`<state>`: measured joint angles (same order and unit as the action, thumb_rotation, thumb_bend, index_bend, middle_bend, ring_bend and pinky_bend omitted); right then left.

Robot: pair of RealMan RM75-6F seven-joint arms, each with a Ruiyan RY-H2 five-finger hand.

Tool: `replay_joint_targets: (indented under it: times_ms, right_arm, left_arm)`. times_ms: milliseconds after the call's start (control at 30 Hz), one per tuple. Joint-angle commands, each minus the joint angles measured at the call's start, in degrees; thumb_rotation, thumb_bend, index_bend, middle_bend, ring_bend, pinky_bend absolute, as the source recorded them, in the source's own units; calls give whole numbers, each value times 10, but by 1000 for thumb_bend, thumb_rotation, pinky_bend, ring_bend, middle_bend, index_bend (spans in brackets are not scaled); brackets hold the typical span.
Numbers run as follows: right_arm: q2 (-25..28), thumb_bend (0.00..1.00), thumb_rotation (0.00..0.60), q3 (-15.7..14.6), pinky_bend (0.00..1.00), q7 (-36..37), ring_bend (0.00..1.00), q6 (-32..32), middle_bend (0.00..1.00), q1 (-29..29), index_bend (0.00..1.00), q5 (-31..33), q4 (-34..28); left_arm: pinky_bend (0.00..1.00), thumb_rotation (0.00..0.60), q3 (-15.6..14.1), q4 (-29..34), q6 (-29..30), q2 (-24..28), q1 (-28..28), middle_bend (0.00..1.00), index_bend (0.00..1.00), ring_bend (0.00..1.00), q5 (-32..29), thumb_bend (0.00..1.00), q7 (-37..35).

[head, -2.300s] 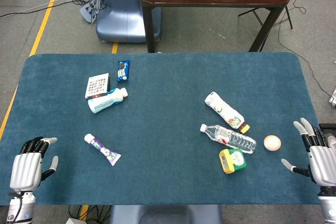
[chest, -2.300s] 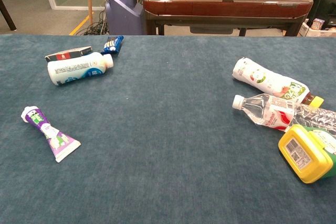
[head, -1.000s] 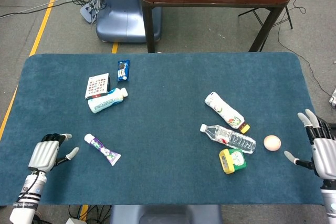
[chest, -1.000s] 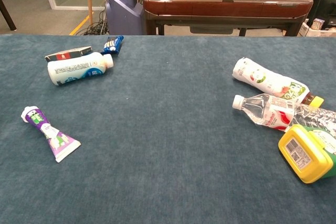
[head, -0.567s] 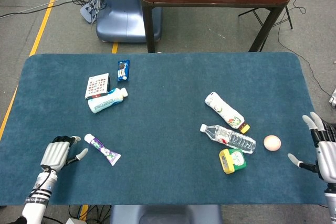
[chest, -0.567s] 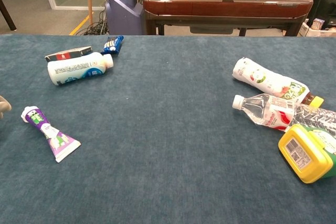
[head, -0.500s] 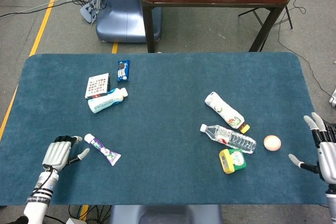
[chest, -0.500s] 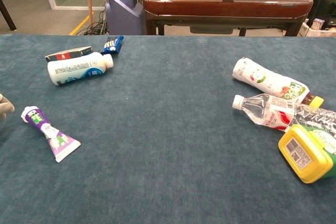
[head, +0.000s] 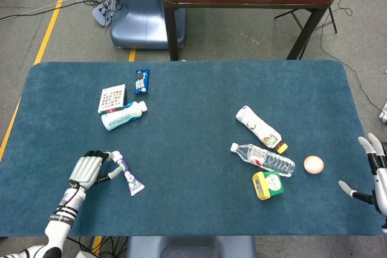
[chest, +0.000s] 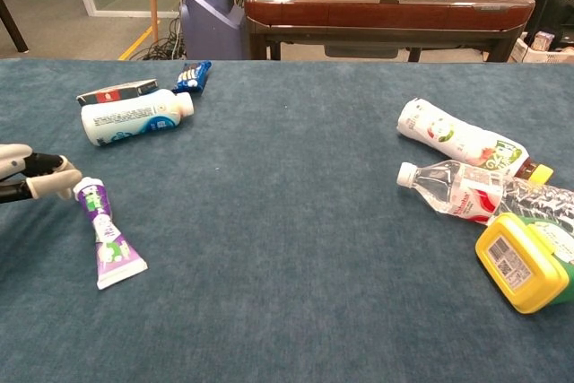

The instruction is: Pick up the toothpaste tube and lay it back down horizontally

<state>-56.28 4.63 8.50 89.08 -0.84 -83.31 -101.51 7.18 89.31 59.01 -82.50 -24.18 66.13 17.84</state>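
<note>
Head view: I see the blue table (head: 187, 95) with my left hand (head: 88, 169) at its near left and my right hand (head: 376, 176) off its near right edge.
Toothpaste tube (head: 127, 173): it lies flat on the cloth at the near left, white cap end toward my left hand, flat crimped end toward me.
Left hand: my fingertips (chest: 63, 178) touch the cap end of the tube; I cannot tell whether they pinch it or only rest against it.
Right hand: fingers spread apart, holding nothing, well apart from the egg (head: 313, 164).
Far left group: a card box (head: 112, 98), a white bottle (head: 124, 115) just beside it, and a small blue packet (head: 141, 80) behind.
Right group: a white pouch bottle (head: 259, 127), a clear water bottle (head: 262, 158) and a yellow-lidded green jar (head: 266, 185), close together.
</note>
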Motion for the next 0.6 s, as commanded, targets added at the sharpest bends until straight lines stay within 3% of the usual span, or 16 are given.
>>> replay_joint_targets:
  times_ms: [33, 233, 367, 400, 433, 500, 533, 600]
  right_arm:
    - [0, 0, 600, -1, 0, 3, 0, 2, 0, -3, 0, 1, 3]
    - [-1, 0, 600, -1, 0, 13, 0, 7, 0, -9, 0, 3, 10]
    - [-2, 0, 600, -2, 0, 17, 0, 6, 0, -10, 0, 2, 14]
    - [-3, 0, 600, -1, 0, 18, 0, 5, 0, -9, 0, 2, 15]
    - [-3, 0, 600, -1, 0, 19, 0, 3, 0, -9, 0, 1, 16]
    - [-4, 0, 600, -1, 0, 20, 0, 1, 0, -7, 0, 1, 18]
    - [-5, 0, 600, 0, 0, 21, 0, -1, 0, -6, 0, 1, 19]
    - [-7, 0, 600, 0, 0, 23, 0, -5, 0, -4, 0, 1, 22]
  left_arm:
    - [127, 0, 4, 1, -9, -8, -12, 322, 268, 194, 5, 115, -4]
    - [127, 0, 7, 11, -12, -24, -37, 322, 261, 194, 33, 116, -9]
    - [127, 0, 8, 11, 32, -40, -38, 322, 248, 193, 90, 115, -33]
    - [127, 28, 8, 10, 46, -44, -36, 322, 241, 193, 103, 115, -40]
    - [127, 140, 6, 8, 60, -48, -33, 322, 229, 193, 116, 115, -44]
    - [127, 499, -1, 0, 87, -56, -27, 321, 180, 193, 138, 115, -37]
    - [127, 577, -4, -1, 95, -59, -24, 321, 158, 193, 142, 116, -32]
    - [127, 600, -9, 2, 100, -63, -20, 310, 98, 191, 141, 116, -28]
